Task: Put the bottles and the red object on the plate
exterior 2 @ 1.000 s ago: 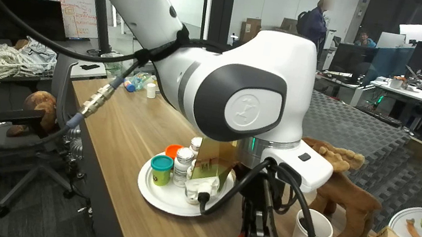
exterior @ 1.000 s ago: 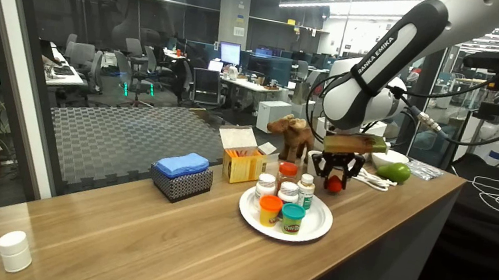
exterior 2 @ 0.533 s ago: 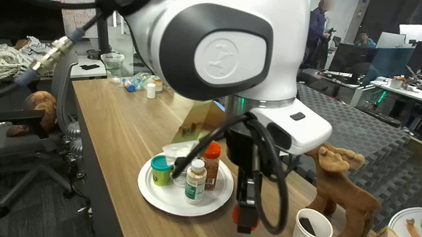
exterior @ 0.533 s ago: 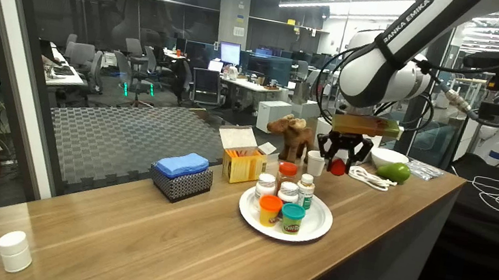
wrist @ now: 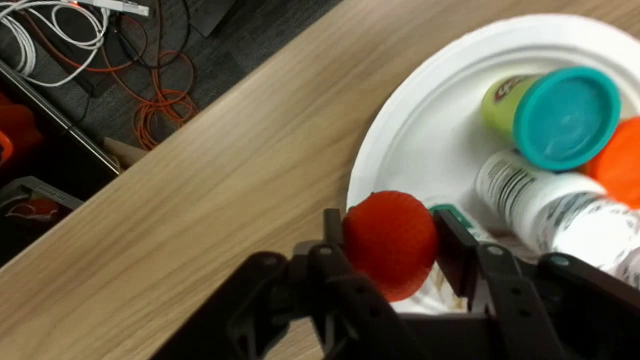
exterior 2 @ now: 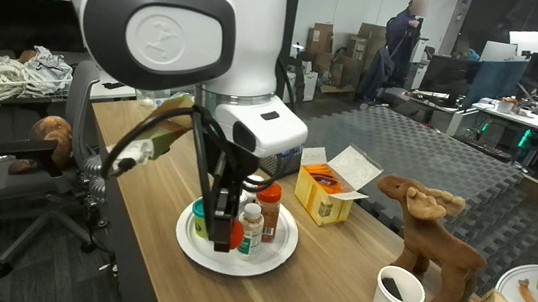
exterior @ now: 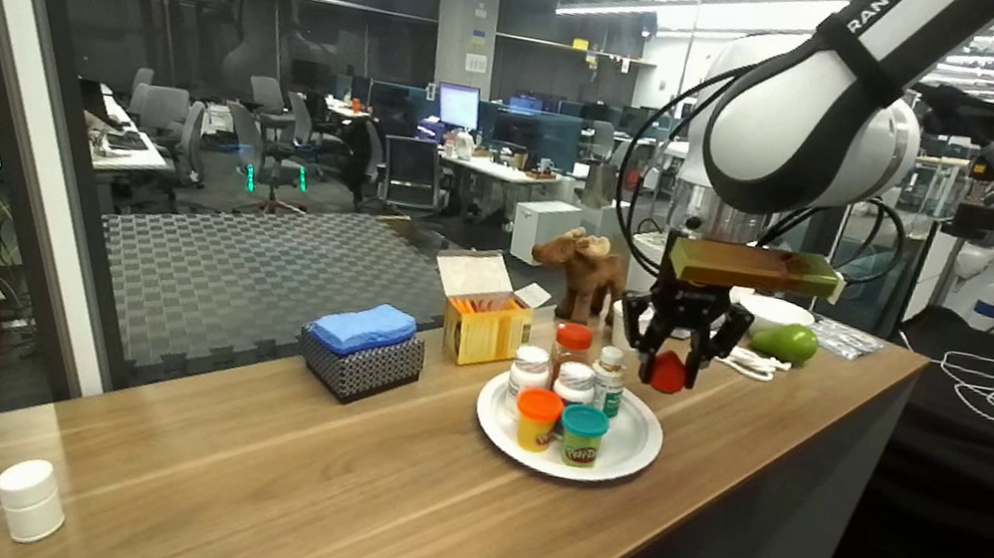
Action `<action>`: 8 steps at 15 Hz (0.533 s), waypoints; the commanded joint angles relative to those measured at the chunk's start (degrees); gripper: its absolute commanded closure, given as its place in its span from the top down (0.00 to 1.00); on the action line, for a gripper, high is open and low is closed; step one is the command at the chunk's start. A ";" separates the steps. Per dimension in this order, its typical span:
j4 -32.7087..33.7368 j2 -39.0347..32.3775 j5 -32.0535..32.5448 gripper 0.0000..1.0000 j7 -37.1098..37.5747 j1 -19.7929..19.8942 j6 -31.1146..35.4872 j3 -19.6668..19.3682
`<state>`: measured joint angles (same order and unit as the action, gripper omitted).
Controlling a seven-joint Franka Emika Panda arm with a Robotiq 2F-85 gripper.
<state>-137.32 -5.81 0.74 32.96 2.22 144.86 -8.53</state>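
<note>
My gripper [wrist: 391, 229] pinches red object [wrist: 392, 250], aloft near edge of plate [exterior: 636, 449]; probably so descent clears bottles [exterior: 608, 391] standing there.

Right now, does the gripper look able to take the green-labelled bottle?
Probably not: the gripper is closed on the red object, leaving no room for the bottle. In the wrist view, the red object also partly hides it.
</note>
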 commanded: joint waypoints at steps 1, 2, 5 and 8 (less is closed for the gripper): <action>-3.32 2.99 -2.30 0.23 -2.21 -0.93 0.36 2.92; -3.47 2.72 -3.10 0.23 -2.87 -1.10 0.27 3.68; -3.47 1.62 -3.83 0.23 -3.60 -1.52 0.81 4.88; -2.50 0.03 -1.72 0.23 -4.00 -1.59 2.06 4.72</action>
<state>-140.10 -5.35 -1.60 30.25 0.67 145.06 -3.81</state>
